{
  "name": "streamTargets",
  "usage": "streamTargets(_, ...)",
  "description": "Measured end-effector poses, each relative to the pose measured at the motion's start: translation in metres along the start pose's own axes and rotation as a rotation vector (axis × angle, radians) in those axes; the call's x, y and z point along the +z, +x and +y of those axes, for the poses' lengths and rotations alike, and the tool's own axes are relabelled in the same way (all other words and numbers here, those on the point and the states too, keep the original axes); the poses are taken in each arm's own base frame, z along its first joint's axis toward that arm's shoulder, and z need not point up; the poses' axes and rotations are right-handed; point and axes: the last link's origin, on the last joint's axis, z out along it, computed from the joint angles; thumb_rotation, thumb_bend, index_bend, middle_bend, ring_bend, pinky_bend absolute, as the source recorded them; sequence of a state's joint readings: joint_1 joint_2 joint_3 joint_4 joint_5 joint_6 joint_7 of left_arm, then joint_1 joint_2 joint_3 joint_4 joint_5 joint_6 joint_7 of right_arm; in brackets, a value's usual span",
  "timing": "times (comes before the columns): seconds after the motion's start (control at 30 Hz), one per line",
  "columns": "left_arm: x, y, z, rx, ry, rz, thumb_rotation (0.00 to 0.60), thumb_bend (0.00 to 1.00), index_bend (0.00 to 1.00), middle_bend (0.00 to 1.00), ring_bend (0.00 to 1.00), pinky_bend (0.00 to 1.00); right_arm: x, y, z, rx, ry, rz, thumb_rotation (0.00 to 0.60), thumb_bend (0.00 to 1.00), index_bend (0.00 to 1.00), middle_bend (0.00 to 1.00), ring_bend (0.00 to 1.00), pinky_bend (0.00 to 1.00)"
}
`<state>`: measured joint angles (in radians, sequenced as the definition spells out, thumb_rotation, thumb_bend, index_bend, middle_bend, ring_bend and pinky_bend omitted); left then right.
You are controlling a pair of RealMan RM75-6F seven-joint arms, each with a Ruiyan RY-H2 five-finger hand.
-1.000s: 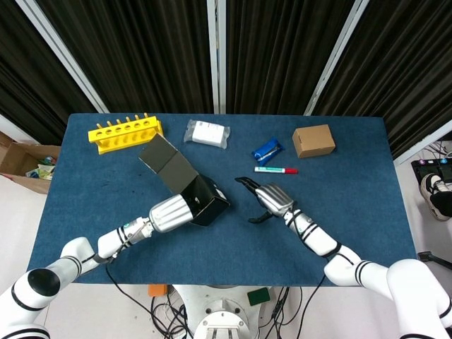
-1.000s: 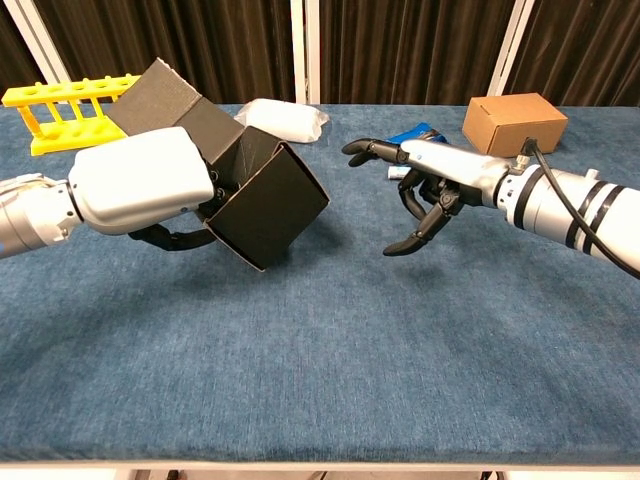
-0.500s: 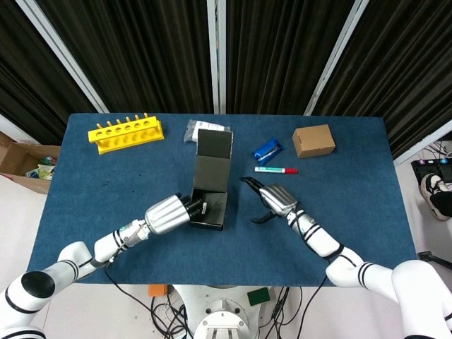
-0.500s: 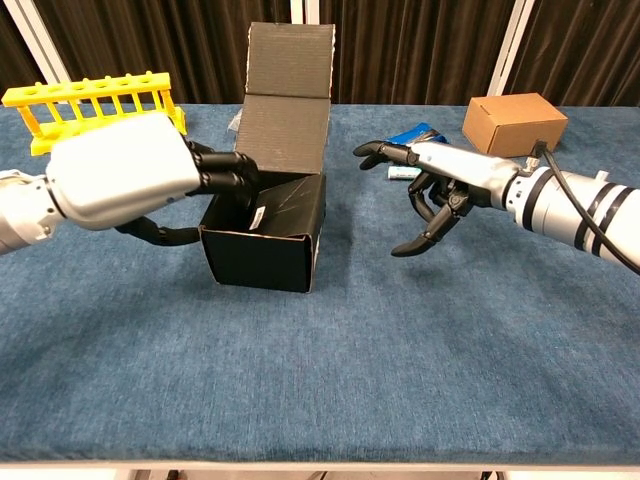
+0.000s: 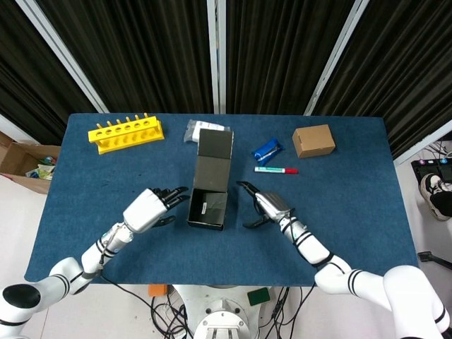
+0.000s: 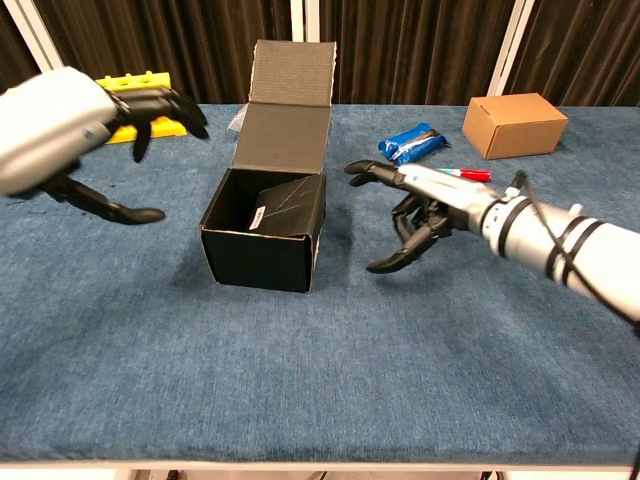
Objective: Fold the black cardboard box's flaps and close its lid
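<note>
The black cardboard box [image 5: 209, 208] [image 6: 262, 237] stands upright on the blue table, mouth up, its lid [image 5: 214, 159] [image 6: 288, 107] raised at the back. A small white label shows inside it. My left hand [image 5: 150, 207] [image 6: 62, 133] hovers just left of the box, fingers spread, holding nothing. On the box's other side my right hand [image 5: 267, 205] [image 6: 415, 203] is also apart from it, with fingers spread and curved toward it, empty.
A yellow tube rack [image 5: 125, 133] sits at the far left. Behind the box lies a white packet [image 5: 198, 129]. A blue packet [image 5: 268, 150], a red-and-white marker [image 5: 275, 170] and a brown box [image 5: 313, 140] are at the far right.
My left hand turned the tilted box upright, set it on the table, let go and pulled back to the left. My right hand shifted slightly nearer the box.
</note>
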<state>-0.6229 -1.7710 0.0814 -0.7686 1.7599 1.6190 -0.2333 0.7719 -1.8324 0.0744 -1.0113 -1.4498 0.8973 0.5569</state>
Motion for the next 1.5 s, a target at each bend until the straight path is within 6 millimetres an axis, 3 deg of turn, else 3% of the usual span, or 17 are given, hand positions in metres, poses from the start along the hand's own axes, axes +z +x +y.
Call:
streamTargets(0.33, -0.025, 0.014, -0.004, -0.129, 0.114, 0.112, 0.6, 0.1, 0.29, 0.28, 0.59, 0.87, 0.024, -0.029, -0.028, 0.014, 0.005, 0.03, 0.6, 0.0, 0.0, 0.07, 0.68, 1.0)
streamTargets(0.63, -0.032, 0.015, -0.004, -0.156, 0.148, 0.126, 0.6, 0.1, 0.29, 0.28, 0.59, 0.87, 0.051, -0.025, -0.041, 0.057, -0.029, 0.134, 0.6, 0.0, 0.0, 0.1, 0.69, 1.0)
streamTargets(0.83, -0.034, 0.014, -0.006, -0.159, 0.167, 0.121, 0.6, 0.1, 0.29, 0.28, 0.59, 0.88, 0.046, -0.025, -0.038, 0.065, -0.032, 0.114, 0.6, 0.0, 0.0, 0.1, 0.69, 1.0)
streamTargets(1.03, -0.036, 0.006, -0.008, -0.189, 0.212, 0.082, 0.6, 0.09, 0.27, 0.25, 0.6, 0.88, 0.032, -0.008, -0.035, 0.044, -0.007, 0.107, 0.6, 0.02, 0.0, 0.11, 0.69, 1.0)
streamTargets(1.2, -0.037, -0.004, -0.01, -0.282, 0.279, 0.016, 0.6, 0.09, 0.08, 0.13, 0.62, 0.88, 0.016, 0.021, -0.034, 0.003, 0.01, 0.097, 0.6, 0.03, 0.0, 0.13, 0.69, 1.0)
streamTargets(1.3, -0.035, -0.013, -0.014, -0.386, 0.335, -0.052, 0.6, 0.09, 0.01, 0.06, 0.63, 0.88, 0.007, 0.037, -0.035, -0.016, 0.006, 0.067, 0.6, 0.03, 0.0, 0.14, 0.69, 1.0)
streamTargets(1.5, -0.024, -0.028, -0.022, -0.672, 0.411, -0.186, 0.6, 0.09, 0.0, 0.0, 0.63, 0.88, -0.001, 0.057, -0.043, -0.015, 0.01, 0.007, 0.6, 0.04, 0.0, 0.14, 0.69, 1.0)
